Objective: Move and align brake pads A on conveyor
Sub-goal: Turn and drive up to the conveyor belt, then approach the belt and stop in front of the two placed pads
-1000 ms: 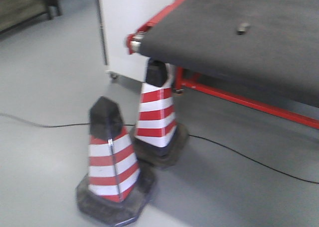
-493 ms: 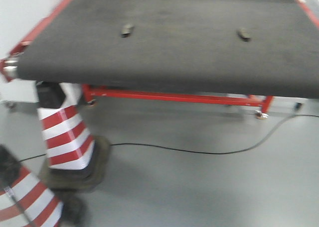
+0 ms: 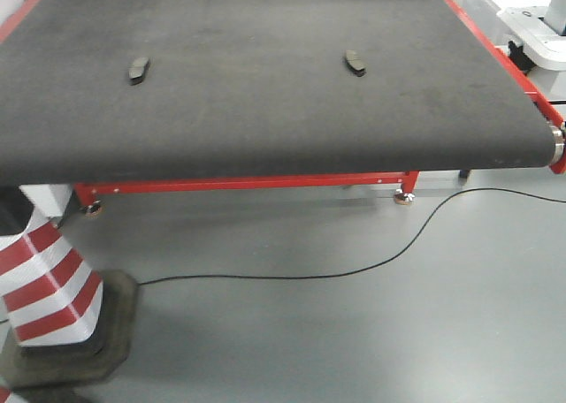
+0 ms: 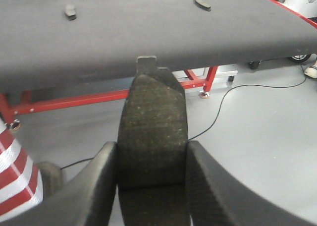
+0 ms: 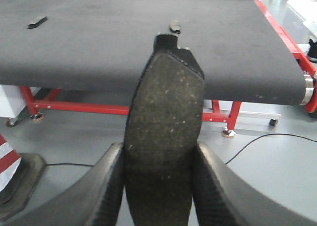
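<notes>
The conveyor [image 3: 265, 111] was a wide, dark grey, rough belt with red edge strips, on a red frame. Two pads lay flat on it, well apart: one pad [image 3: 139, 69] toward the left, another pad [image 3: 355, 63] toward the right, both small, dark and curved. A third pad [image 4: 152, 132], grey-brown and speckled, stood on end, clamped between the left jaws, short of the belt's near edge. A fourth pad [image 5: 166, 122] of the same look was clamped likewise between the right jaws
</notes>
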### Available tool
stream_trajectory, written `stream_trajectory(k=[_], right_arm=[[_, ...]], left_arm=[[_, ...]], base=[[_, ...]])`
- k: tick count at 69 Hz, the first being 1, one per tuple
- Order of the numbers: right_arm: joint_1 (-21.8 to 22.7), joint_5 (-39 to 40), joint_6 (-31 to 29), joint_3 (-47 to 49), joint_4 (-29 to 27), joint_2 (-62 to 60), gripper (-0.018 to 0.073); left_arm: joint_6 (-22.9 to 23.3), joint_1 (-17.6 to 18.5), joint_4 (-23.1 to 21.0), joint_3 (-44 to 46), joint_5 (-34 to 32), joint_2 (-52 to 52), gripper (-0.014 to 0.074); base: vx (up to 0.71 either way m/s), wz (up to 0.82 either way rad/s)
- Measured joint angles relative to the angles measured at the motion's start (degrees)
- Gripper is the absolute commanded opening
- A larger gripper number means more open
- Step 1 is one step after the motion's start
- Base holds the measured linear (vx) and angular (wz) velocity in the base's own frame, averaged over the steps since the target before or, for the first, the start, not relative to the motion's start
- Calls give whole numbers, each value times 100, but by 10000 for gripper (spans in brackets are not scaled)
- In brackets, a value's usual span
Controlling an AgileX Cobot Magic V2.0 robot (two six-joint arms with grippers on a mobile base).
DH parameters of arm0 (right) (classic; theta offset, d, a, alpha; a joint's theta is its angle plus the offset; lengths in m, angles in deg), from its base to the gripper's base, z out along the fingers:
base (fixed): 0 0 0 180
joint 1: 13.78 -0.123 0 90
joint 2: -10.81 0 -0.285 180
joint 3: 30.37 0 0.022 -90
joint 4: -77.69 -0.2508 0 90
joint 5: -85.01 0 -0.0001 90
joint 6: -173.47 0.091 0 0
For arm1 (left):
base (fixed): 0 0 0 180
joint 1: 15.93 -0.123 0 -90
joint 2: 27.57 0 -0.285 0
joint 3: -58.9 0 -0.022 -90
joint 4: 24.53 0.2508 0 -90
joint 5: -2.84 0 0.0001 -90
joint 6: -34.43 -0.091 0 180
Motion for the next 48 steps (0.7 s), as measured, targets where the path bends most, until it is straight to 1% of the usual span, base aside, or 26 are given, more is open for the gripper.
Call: stream_trajectory(k=[18, 48], right_arm=[[0, 0, 0, 0, 0, 0, -2], [0, 0, 0, 0, 0, 0, -2]], left_arm=[[0, 0, 0, 0, 0, 0, -6], [0, 0, 0, 0, 0, 0, -6]], base=[[30, -8], [44, 8]])
